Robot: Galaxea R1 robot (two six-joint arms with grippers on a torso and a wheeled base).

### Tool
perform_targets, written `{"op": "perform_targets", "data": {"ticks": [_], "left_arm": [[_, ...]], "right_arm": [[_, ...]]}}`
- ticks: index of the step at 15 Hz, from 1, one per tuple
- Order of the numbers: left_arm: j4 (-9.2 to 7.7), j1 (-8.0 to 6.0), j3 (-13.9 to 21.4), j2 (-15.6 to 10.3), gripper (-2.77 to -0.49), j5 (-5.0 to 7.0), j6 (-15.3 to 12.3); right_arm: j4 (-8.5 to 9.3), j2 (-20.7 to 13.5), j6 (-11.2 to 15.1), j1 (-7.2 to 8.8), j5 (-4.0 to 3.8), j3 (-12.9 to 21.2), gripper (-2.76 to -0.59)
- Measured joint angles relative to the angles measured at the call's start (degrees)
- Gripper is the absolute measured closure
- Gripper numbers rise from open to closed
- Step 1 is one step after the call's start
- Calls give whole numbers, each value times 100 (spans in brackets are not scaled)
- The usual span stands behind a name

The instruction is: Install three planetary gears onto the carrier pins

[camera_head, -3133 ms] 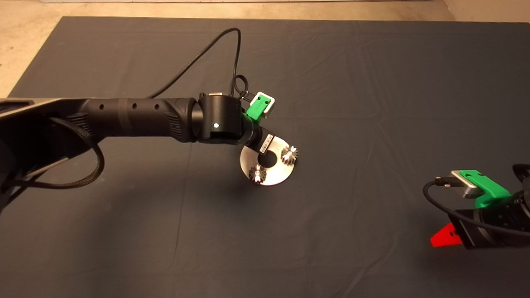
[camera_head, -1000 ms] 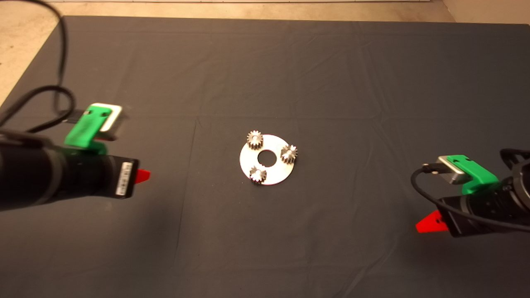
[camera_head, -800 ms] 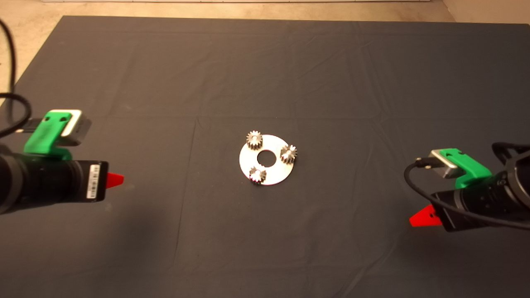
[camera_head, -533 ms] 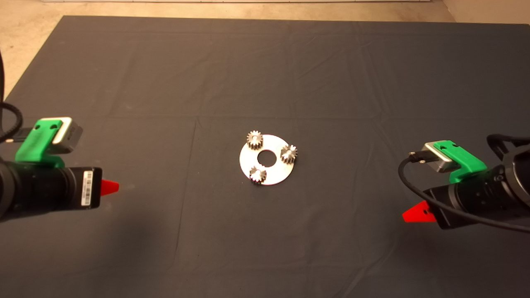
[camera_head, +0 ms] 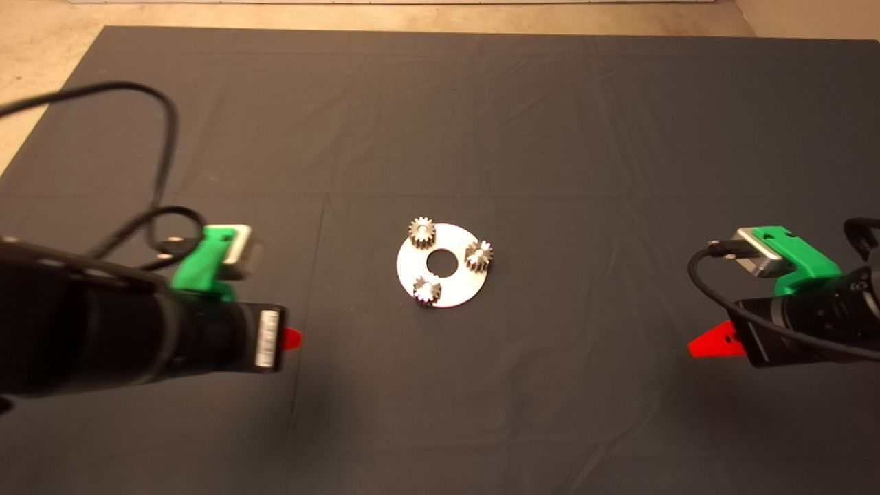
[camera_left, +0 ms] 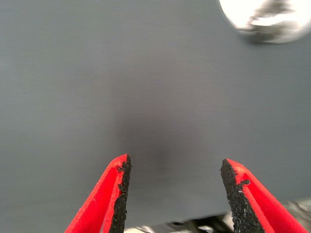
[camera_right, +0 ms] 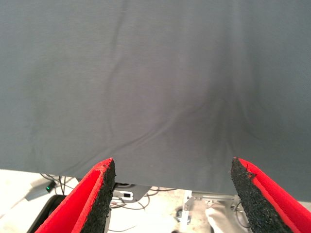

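With all three planetary gears (camera_head: pixel 444 260) seated on the carrier pins, both the left end effector (camera_left: pixel 175 194) and right end effector (camera_right: pixel 172 194) are best kept apart, clear of the disc (camera_head: pixel 456 285).

The mat (camera_head: pixel 550 137) is plain dark grey, the floor (camera_head: pixel 41 82) beyond it pale beige. The disc (camera_head: pixel 457 282) is bright silver; the three gears (camera_head: pixel 422 231) on it are duller, darker grey. Both arms are black, with green camera mounts, red fingers (camera_left: pixel 104 194) and black pads (camera_right: pixel 99 204). A white label (camera_head: pixel 267 339) marks the left wrist.
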Motion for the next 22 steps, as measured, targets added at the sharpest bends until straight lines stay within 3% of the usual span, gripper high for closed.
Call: {"op": "perform_targets", "data": {"ticks": [1,3,5,6,8,10,11,13,14,18,22], "left_arm": [[0,4,0,111,-124,-11,-164],[-5,54,0,4,-124,17,-236],[-20,83,0,-102,-124,63,-247],[-20,80,0,-123,-124,61,-249],[-20,80,1,-87,-124,32,-256],[-38,89,5,-127,-124,50,-293],[-41,116,5,-145,-124,65,-329],[-61,119,9,-61,-124,59,-431],[-63,161,9,-2,-124,30,-467],[-71,224,9,3,-124,61,-566],[-68,227,9,48,-124,56,-571]], "right_arm": [[-2,-62,20,0,-9,11,-176],[-38,-65,112,-102,-2,17,-176],[-200,91,409,-495,-7,17,-176],[-249,324,582,-657,-18,17,-176],[-338,1001,866,-801,-31,17,-176],[-463,1496,1029,-920,67,17,-176],[-503,1524,1095,-944,81,17,-176],[-534,1434,1195,-1055,-7,17,-176],[-538,1435,1223,-1128,-16,17,-176],[-592,1515,1278,-1260,17,17,-176],[-592,1513,1302,-1401,-5,17,-176]]}}
